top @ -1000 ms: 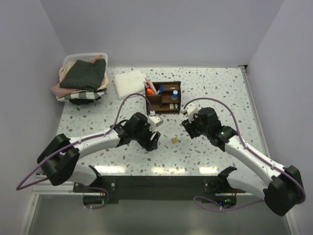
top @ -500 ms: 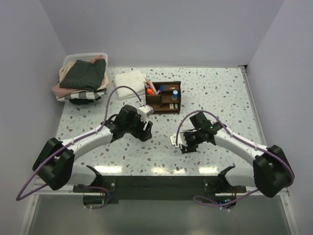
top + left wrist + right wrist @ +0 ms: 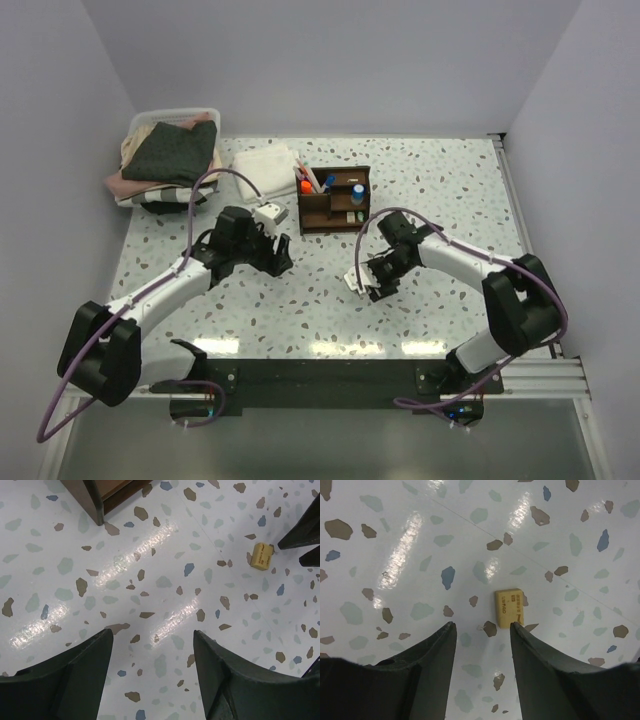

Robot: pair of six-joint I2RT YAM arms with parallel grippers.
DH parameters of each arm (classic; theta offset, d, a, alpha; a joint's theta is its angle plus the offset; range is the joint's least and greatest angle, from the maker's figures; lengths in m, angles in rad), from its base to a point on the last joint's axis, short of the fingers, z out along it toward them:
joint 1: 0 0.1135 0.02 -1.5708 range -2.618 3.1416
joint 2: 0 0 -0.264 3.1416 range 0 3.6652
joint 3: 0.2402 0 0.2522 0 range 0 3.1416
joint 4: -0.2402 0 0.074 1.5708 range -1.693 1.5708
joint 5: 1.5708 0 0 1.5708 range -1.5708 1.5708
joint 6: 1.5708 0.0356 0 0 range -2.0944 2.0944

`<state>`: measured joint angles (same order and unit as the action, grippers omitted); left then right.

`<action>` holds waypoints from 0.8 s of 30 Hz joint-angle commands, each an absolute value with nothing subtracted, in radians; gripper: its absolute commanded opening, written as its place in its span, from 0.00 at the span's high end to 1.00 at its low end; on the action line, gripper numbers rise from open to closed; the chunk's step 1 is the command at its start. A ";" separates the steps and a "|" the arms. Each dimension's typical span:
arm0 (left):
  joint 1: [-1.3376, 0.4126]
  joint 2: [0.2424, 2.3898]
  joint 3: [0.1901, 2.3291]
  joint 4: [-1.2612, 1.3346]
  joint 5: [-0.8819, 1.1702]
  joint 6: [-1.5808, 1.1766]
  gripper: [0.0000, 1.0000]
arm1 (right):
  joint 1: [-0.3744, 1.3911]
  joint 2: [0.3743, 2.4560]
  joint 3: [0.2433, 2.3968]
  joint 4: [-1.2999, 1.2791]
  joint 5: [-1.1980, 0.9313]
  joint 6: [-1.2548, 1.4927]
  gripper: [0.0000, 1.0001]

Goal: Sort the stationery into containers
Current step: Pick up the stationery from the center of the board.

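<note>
The dark brown organiser [image 3: 335,200] stands at mid-table holding an orange highlighter [image 3: 305,186], a blue-capped marker [image 3: 358,190] and pens; its corner [image 3: 97,497] shows in the left wrist view. One tan eraser [image 3: 510,608] lies flat on the speckled table, also seen as a tan eraser [image 3: 262,556] from the left wrist. My right gripper [image 3: 482,626] hangs open just short of it, the right fingertip close beside its near end; from above the arm hides it. My left gripper [image 3: 278,255] is open and empty, left of the organiser's front.
A white bin [image 3: 205,112] piled with folded clothes sits at the back left, and a folded white cloth [image 3: 265,168] lies beside the organiser. The right gripper's dark fingertips [image 3: 305,530] show at the edge of the left wrist view.
The right gripper has swung from beside the organiser toward me and left, down over the eraser. The left arm has drawn back to the left, away from the eraser.
</note>
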<state>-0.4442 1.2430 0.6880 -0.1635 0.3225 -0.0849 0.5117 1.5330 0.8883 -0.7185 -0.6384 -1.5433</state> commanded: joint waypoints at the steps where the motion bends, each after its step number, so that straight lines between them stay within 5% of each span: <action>1: -0.428 1.215 0.676 -0.129 0.359 -0.064 0.30 | 0.499 1.583 0.951 -0.718 -0.670 -1.589 0.50; 24: -0.410 1.258 0.680 -0.103 0.380 -0.072 0.30 | 0.499 1.743 1.034 -0.733 -0.629 -1.603 0.56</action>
<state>-0.4187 1.2499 0.6746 -0.1562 0.3603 -0.0849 0.5014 1.7306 1.0061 -0.7197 -0.6308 -1.5803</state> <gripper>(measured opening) 0.699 0.453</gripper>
